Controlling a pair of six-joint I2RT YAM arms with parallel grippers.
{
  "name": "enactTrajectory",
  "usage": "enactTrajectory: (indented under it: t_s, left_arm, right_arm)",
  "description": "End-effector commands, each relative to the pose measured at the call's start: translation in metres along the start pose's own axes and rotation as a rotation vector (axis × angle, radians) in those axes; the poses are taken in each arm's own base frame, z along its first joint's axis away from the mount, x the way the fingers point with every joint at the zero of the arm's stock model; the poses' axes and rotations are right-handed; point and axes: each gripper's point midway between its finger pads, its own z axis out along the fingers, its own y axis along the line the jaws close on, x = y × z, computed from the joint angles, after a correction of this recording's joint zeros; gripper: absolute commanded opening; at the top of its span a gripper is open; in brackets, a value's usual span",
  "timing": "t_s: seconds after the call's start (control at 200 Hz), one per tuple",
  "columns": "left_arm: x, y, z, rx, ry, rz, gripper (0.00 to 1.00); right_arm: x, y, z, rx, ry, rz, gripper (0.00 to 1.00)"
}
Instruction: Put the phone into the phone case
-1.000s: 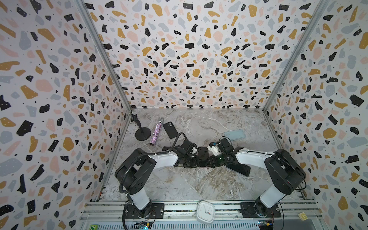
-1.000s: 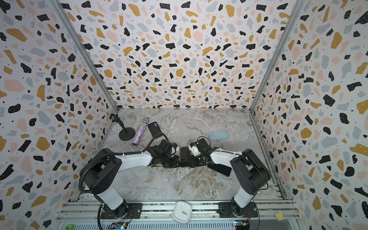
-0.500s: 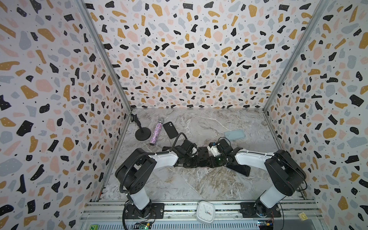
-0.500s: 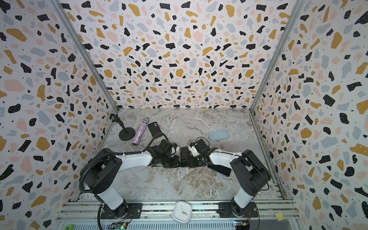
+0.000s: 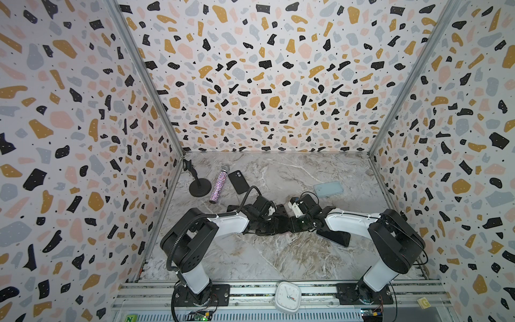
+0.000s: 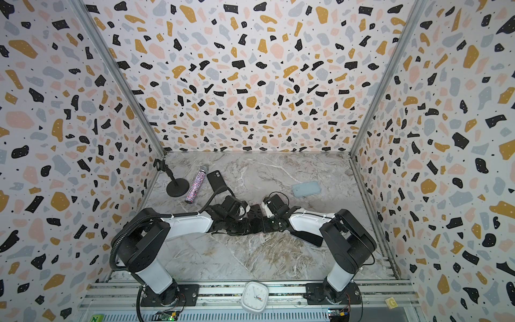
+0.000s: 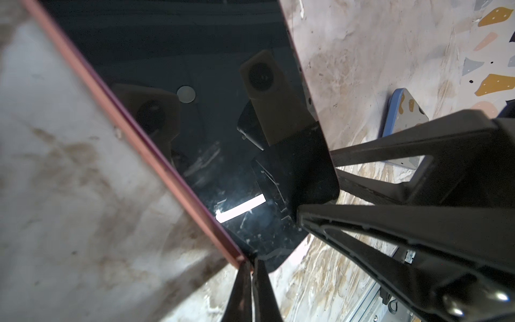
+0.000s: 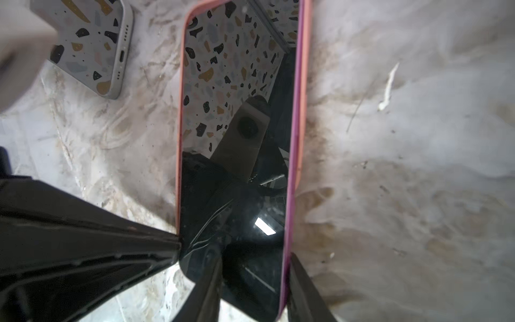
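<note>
At right tool, phone running lengthwise away

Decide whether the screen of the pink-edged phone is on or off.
Off: the phone screen is black, only mirroring the speckled wall.

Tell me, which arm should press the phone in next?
Right, probably. The right gripper straddles the phone edge, ready to squeeze; the left gripper is shut at the case corner.
</note>
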Motion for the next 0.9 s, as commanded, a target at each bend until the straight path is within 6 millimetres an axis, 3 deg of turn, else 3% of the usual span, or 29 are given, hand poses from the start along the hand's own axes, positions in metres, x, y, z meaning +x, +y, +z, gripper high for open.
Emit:
enactTrajectory:
  t_s: [0.0, 0.405, 0.611, 0.896]
  left_arm:
    - [0.027, 0.052, 0.025, -0.201, 0.06, 0.008, 0.0]
    - [0.013, 0.049, 0.01, -0.265, 0.043, 0.063, 0.29]
    - [0.012, 0.057, 0.007, -0.316, 0.043, 0.079, 0.26]
    - [0.025, 0.075, 0.02, -0.345, 0.086, 0.072, 0.17]
  right_arm:
    - [0.04, 0.025, 0.018, -0.071, 0.139, -0.084, 0.37]
    - [0.034, 0.025, 0.012, -0.047, 0.122, -0.093, 0.37]
    - [0.031, 0.026, 0.011, -0.046, 0.117, -0.103, 0.37]
    - [0.032, 0.027, 0.011, -0.052, 0.119, -0.107, 0.37]
